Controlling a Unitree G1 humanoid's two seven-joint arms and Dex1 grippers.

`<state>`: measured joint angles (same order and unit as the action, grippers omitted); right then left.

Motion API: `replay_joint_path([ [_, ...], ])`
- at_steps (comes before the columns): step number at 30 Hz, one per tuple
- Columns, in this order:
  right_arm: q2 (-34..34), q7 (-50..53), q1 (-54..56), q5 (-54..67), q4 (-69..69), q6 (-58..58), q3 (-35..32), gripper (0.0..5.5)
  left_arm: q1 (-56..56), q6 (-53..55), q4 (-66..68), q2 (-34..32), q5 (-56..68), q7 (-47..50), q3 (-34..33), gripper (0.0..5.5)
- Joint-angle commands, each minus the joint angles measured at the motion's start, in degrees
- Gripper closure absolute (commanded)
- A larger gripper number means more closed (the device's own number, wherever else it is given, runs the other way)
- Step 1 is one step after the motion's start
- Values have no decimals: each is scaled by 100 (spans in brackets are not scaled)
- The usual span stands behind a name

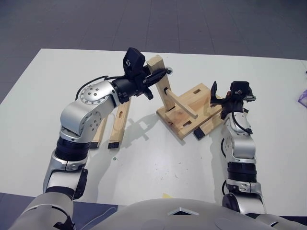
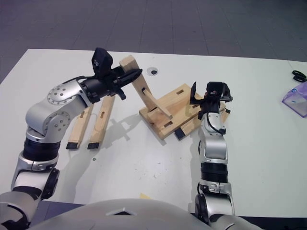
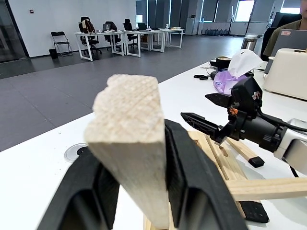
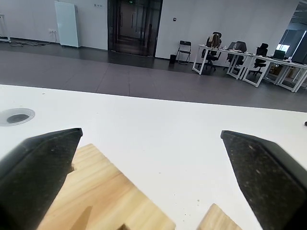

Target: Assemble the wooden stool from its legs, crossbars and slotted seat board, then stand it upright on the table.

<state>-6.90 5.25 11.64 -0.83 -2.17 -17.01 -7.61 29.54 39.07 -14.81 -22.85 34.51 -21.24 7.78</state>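
The slotted seat board [image 1: 192, 112] lies flat at the middle of the table. A wooden leg [image 1: 162, 88] stands tilted in its near-left corner, with a crossbar [image 1: 184, 106] sticking out of the leg over the board. My left gripper [image 1: 156, 75] is shut on the leg's top end [image 3: 132, 124]. At the board's right edge, just above it, my right gripper [image 1: 221, 98] is open with nothing between its fingers [image 4: 38, 163]. Another leg [image 1: 208, 125] with a black foot lies along the board's near-right side. Two loose legs [image 1: 120, 122] [image 1: 100, 129] lie side by side under my left arm.
A round cable hole [image 2: 153, 71] sits in the table behind the leg. A purple box [image 2: 297, 98] and a small black item [image 2: 298, 75] lie at the far right edge. The near table surface between my arms is bare white.
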Motion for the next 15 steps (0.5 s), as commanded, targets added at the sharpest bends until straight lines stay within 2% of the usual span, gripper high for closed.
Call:
replay_joint_path([
  [1,56,-30,79,-37,98,32,113,10,86,454,219,272,43,413,-396,375],
  [7,133,-4,18,-87,139,94,257,10,454,814,253,1037,830,1041,-1382,277],
  [15,93,-19,6,-100,171,111,287,10,856,940,230,981,1165,1046,-1818,146],
])
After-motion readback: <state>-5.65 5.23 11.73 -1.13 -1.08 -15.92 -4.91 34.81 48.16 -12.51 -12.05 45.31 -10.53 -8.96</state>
